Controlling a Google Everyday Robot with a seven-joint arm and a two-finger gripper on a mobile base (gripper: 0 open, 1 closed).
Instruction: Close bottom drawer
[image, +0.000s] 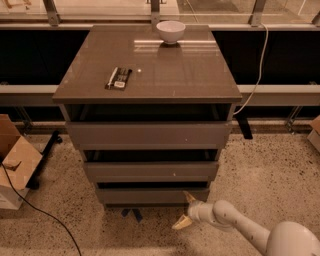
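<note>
The grey-brown cabinet (150, 70) has three drawers. The bottom drawer (150, 195) shows its flat taupe front low down, set back behind the two upper fronts, with a thin dark slit above it. Its tray is hidden. My gripper (184, 210) is at the end of the white arm (235, 225), just below and in front of the drawer's right end. Its fingers are spread open and hold nothing. The upper fingertip (189, 197) is at the drawer front's lower right edge; I cannot tell if it touches.
The top drawer (150, 135) and middle drawer (150, 170) stick out. A white bowl (170, 31) and a small dark packet (118, 78) lie on the cabinet top. A cardboard box (15, 165) and black cable (45, 215) are on the left floor. A white cord (255, 75) hangs right.
</note>
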